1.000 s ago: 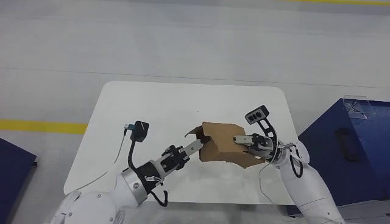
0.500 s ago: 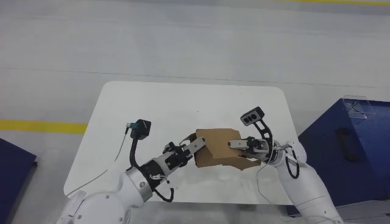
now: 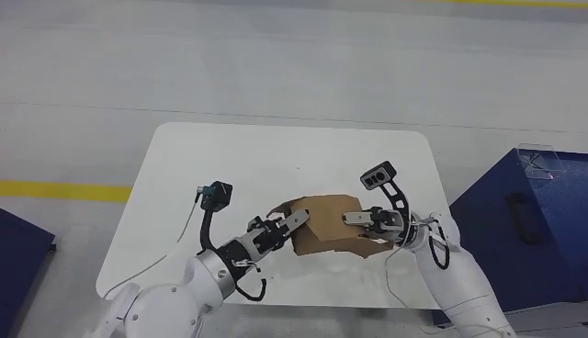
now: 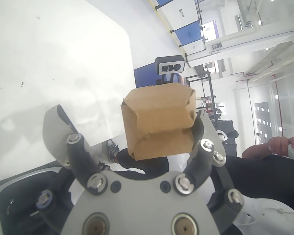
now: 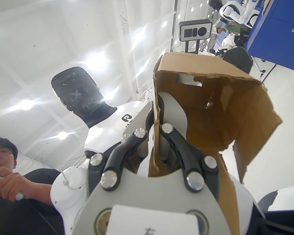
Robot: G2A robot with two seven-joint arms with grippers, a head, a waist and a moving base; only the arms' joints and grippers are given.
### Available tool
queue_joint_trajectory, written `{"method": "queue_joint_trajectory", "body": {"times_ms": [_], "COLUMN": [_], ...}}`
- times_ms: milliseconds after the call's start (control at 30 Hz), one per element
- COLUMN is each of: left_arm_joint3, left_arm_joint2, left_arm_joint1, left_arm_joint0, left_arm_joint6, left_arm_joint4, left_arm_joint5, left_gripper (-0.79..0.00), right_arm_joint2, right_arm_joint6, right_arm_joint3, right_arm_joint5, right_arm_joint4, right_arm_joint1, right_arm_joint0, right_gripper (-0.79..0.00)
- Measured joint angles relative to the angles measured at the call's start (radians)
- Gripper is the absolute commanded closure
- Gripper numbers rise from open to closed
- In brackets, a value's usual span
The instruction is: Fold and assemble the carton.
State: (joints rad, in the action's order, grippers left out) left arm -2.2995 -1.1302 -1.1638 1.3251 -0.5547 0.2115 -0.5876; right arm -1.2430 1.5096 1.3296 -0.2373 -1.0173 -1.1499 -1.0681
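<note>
Right claw (image 5: 154, 113) clamped on one wall of the brown carton (image 3: 329, 226), near the table's (image 3: 230, 163) front edge. Left claw (image 4: 128, 113) spread apart, one finger against the carton's folded end.

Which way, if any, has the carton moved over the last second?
Yes. The carton has shifted slightly toward the near edge of the table, nearer the robot.

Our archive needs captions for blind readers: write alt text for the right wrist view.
The right tool is shut on one side wall of a brown cardboard carton, whose open, ragged-edged end faces the camera.
</note>
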Motion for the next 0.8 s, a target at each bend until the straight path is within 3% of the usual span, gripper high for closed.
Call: {"method": "queue_joint_trajectory", "body": {"times_ms": [533, 800], "left_arm_joint3": [0.027, -0.042], "left_arm_joint2": [0.047, -0.046], "left_arm_joint1": [-0.008, -0.005], "left_arm_joint0": [-0.019, 0.021], "left_arm_joint6": [0.011, 0.043], "left_arm_joint4": [0.004, -0.057], "left_arm_joint5": [0.004, 0.032], "left_gripper": [-0.785, -0.785], "right_arm_joint2": [-0.004, 0.005], "right_arm_joint6": [0.011, 0.025], "right_arm_joint3": [0.009, -0.061], "right_arm_joint5": [0.015, 0.163], "right_arm_joint4": [0.003, -0.149], "right_arm_joint1": [-0.003, -0.014], "right_arm_joint0": [-0.017, 0.013], "right_gripper": [0.000, 0.000]}}
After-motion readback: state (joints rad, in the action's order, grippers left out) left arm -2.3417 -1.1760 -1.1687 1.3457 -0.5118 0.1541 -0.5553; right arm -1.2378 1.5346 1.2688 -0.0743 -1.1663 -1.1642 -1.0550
